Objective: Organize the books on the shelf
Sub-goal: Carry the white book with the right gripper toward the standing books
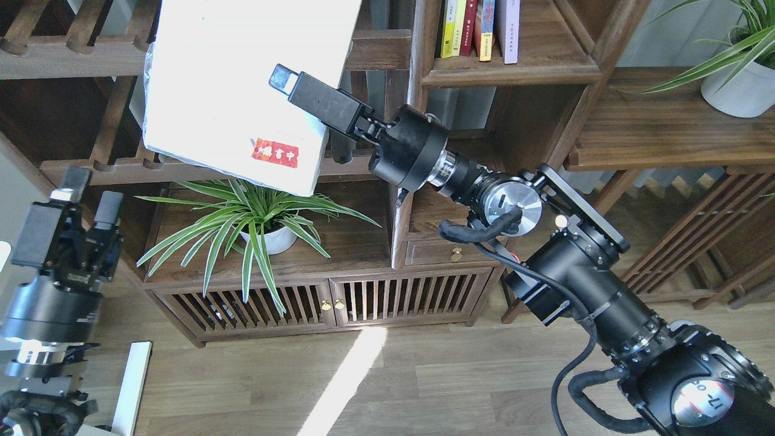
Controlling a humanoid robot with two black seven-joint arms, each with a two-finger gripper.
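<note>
My right gripper [284,82] is shut on the right edge of the large white book with a red rectangular mark [236,91]. It holds the book tilted in the air in front of the slatted rack at upper left. My left gripper [89,195] is open and empty at the far left, well below and left of the book. The shelf [514,71] is the narrow dark-brown compartment at top centre. Several books stand upright in it, among them a pale lavender one [510,30] and a dark red spine [467,27].
A spider plant in a white pot [269,239] stands on the wide board just below the held book. A second potted plant [735,88] sits at upper right. Slatted racks [91,169] are on the left, and a low cabinet with slatted doors [327,297] is below.
</note>
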